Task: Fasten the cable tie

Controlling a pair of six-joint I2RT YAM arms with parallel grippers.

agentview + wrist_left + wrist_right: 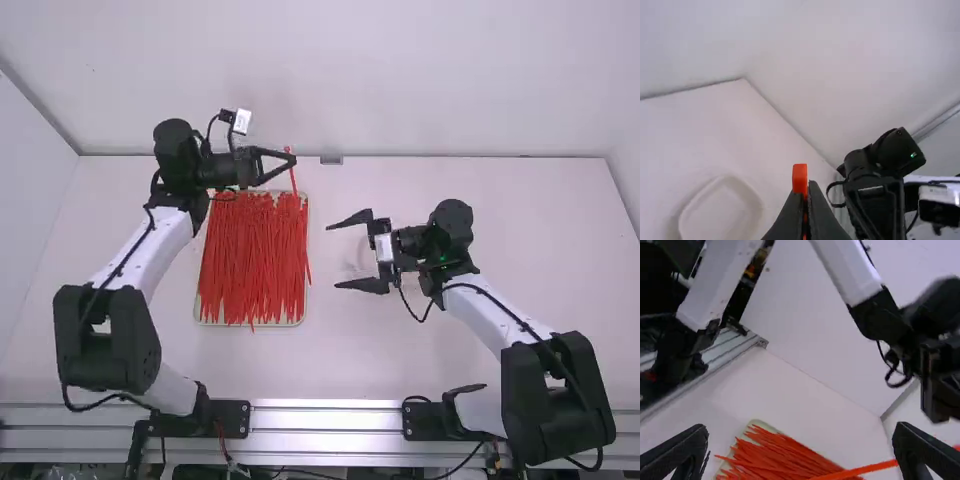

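Single cable tie held at its tray.
A thin red plastic cable tie (293, 176) is pinched in the clenched left gripper (286, 158) at the far edge of the flat tray (280, 324), on which straight red ties (255, 255) are heaped; the right gripper (332, 256) is held wide open nearby.

A white counter (480, 200) spreads across the scene, matt and evenly lit, with only soft, faint shadows on it. Along its far edge stands a plain white back wall (350, 70). A second white side panel (25, 170) closes the left side and meets the back wall at a corner. A small grey bracket (331, 158) sits at the seam where counter and back wall join. Along the near edge runs a silver aluminium rail (330, 415), slotted lengthwise
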